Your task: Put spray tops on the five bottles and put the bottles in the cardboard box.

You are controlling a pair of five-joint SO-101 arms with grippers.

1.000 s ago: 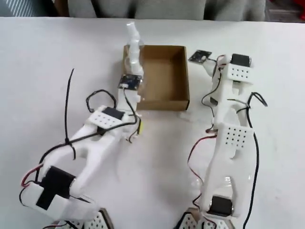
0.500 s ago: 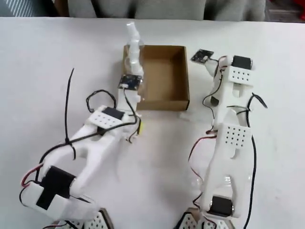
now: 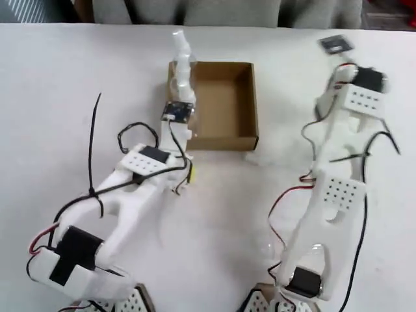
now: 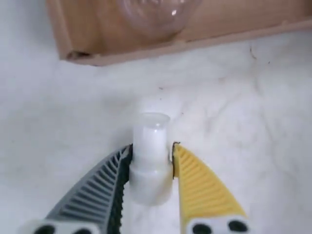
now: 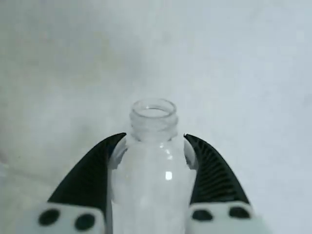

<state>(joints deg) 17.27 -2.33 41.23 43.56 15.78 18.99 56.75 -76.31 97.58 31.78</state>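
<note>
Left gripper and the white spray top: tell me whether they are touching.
Touching. The left wrist view shows the left gripper closed on the white spray top, its grey and yellow fingers pressed against both sides with no gap.

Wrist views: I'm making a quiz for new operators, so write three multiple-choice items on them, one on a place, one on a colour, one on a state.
1. Where is the white plastic spray top?
A. In the cardboard box
B. Between the left gripper's fingers
C. Loose on the table

2. What colours are the left gripper's fingers?
A. Both black
B. Both white
C. One grey, one yellow

3. How is the neck of the clear plastic bottle in the right gripper?
A. Open, no top on it
B. Capped with a spray top
C. Broken off

Answers: 1 B, both fingers press its sides; 2 C, the left wrist view shows grey beside yellow; 3 A, the rim shows bare and hollow.
</note>
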